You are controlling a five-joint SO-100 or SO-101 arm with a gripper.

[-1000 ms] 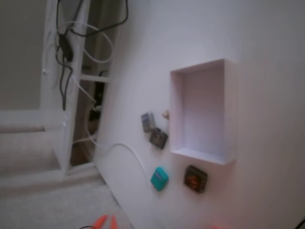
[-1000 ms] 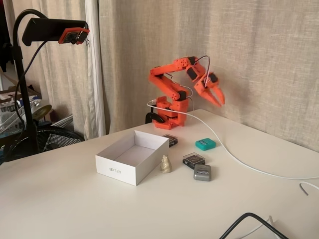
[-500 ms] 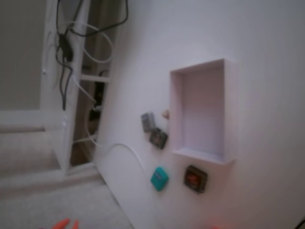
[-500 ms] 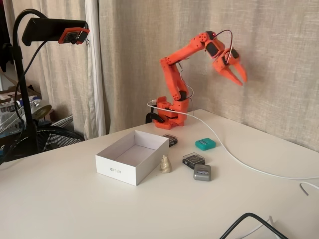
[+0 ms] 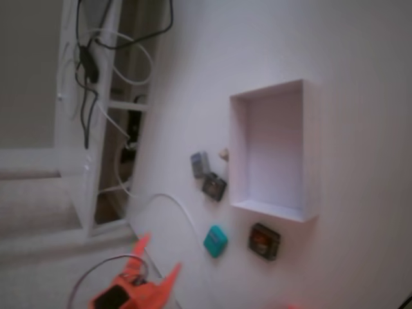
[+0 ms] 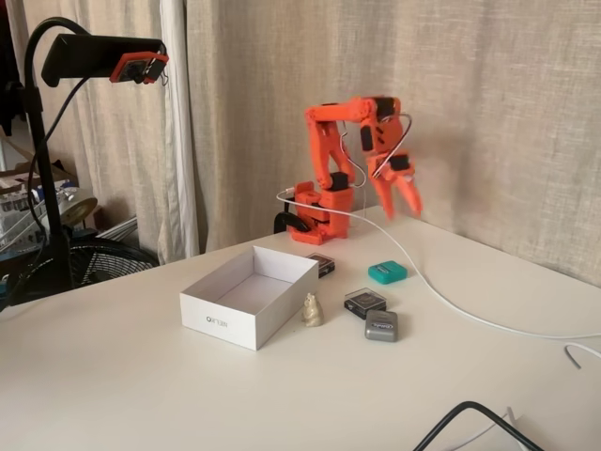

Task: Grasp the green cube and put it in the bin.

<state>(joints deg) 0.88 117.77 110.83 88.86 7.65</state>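
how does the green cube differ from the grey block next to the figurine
The green cube is teal; the grey block is dull grey. The green cube lies alone beside the white cable, while the grey block sits against a dark block. The green cube is nearer the arm's base. Both are small, flat, rounded and lie on the table.

Orange gripper (image 6: 401, 200), fingers spread, above table (image 6: 141, 376); green cube (image 6: 387, 272) right of bin (image 6: 246, 298).

We see one fixed view high above, tilted | another low across the tabletop (image 6: 141, 376), facing curtain | both share the bin (image 5: 309, 148) and blocks.
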